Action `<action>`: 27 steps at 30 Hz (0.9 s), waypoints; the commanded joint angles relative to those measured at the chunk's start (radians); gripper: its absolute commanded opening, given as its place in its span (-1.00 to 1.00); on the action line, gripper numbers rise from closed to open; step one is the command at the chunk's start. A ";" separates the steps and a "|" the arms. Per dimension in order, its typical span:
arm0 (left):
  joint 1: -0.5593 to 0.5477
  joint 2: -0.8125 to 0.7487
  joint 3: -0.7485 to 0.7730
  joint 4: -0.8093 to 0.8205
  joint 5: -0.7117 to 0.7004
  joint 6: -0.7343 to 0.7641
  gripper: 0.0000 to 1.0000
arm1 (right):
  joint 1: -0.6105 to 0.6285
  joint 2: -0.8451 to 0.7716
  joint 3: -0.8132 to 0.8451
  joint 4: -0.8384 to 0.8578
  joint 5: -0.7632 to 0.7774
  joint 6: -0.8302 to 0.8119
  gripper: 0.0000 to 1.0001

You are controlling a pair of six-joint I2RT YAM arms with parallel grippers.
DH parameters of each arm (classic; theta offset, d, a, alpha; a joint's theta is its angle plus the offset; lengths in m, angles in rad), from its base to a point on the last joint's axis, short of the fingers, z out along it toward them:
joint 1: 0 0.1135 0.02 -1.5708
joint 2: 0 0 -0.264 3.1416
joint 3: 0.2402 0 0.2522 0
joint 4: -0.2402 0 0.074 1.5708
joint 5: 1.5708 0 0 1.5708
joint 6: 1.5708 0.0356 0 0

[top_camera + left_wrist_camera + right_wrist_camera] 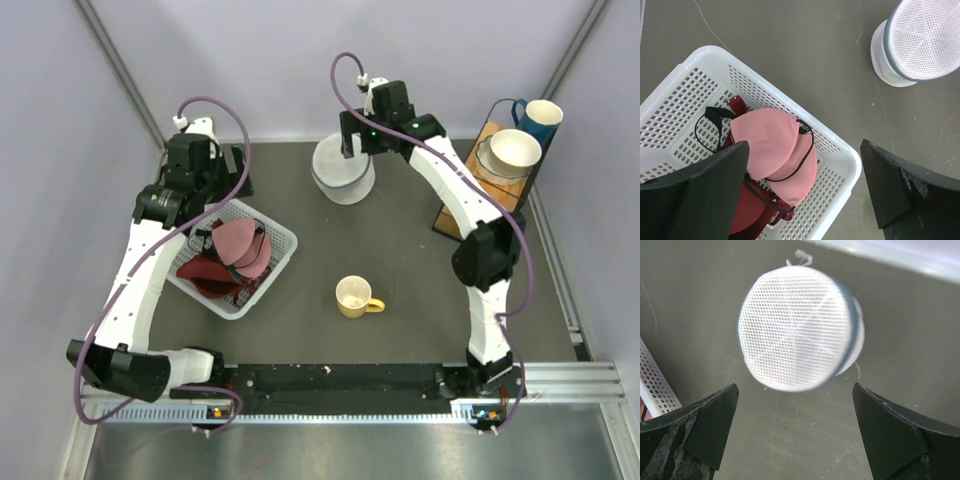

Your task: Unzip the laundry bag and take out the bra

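The laundry bag [343, 172] is a white mesh pod with a grey zipper band, standing at the back middle of the table. It also shows in the left wrist view [920, 42] and the right wrist view [797, 327]. Nothing coloured shows through its mesh. My right gripper [372, 140] [795, 390] is open and empty, hovering above and just beside the bag. My left gripper [225, 185] [802, 160] is open and empty above the white lattice basket [283, 238] [847, 160]. A pink bra [240, 245] [772, 145] lies in the basket on a dark red bra [205, 275] [747, 210].
A yellow mug [355, 297] stands in the middle near the front. At the back right a wooden rack [452, 215] bears a white bowl [515, 150] and a blue-handled mug [541, 120]. Walls close in on both sides.
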 commanded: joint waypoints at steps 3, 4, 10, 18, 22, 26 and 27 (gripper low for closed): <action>-0.016 -0.015 -0.006 -0.006 0.014 -0.020 0.98 | -0.035 0.180 0.119 -0.042 -0.072 0.149 0.96; -0.016 -0.017 -0.007 -0.006 0.014 -0.021 0.98 | -0.036 0.191 0.119 -0.040 -0.078 0.164 0.96; -0.019 -0.023 0.003 -0.012 0.068 -0.009 0.98 | -0.033 0.263 0.132 -0.032 -0.193 0.216 0.82; -0.019 0.005 0.064 0.009 0.250 0.052 0.98 | -0.013 0.108 0.006 0.073 -0.190 0.115 -1.00; -0.017 0.130 0.159 0.061 0.429 0.112 0.98 | -0.012 -0.028 -0.151 0.087 -0.293 -0.042 -1.00; -0.014 0.235 0.182 0.145 0.534 0.095 0.98 | -0.012 -0.154 -0.298 0.092 -0.419 -0.194 -1.00; -0.013 0.253 0.182 0.162 0.552 0.091 0.98 | -0.015 -0.194 -0.324 0.092 -0.437 -0.219 -1.00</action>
